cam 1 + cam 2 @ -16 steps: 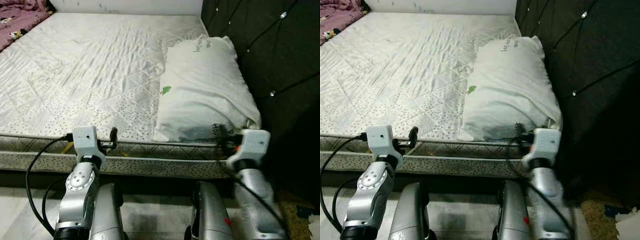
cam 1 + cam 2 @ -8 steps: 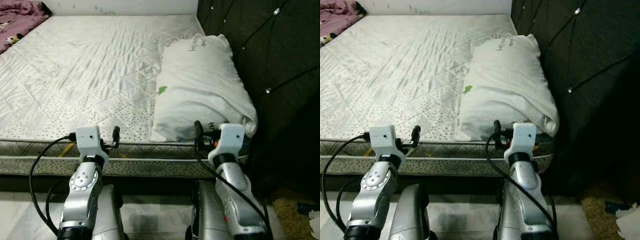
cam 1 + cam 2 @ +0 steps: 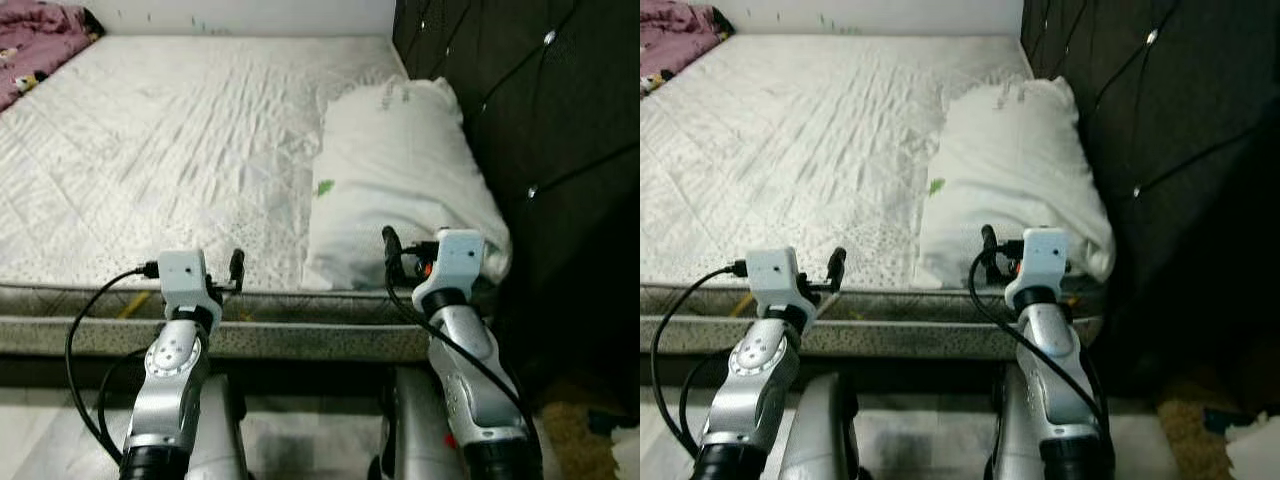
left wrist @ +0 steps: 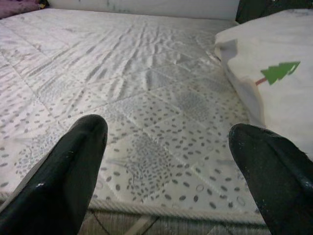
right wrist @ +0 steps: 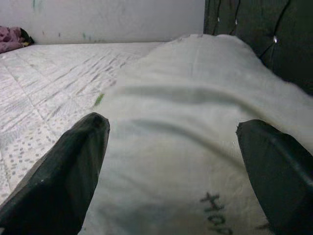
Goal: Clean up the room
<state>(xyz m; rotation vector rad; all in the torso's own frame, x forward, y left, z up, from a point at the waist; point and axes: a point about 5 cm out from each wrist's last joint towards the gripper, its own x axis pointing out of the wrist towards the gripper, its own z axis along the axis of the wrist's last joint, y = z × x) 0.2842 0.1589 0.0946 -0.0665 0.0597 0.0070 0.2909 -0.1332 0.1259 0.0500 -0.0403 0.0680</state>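
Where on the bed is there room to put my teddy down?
The mattress lies bare from the pillow across to the purple blanket in the far corner. By the black headboard, the pillow takes up the space.

Count by kind, taken from the mattress [image 3: 180, 150]. One bare quilted mattress. One white pillow [image 3: 400, 180] on it, against one dark tufted headboard [image 3: 520, 110] at its right end. One purple blanket [image 3: 35, 40] bunched at its far left corner. Two grippers at its near edge: left gripper [image 4: 166, 161] and right gripper [image 5: 171, 161], both with fingers spread.
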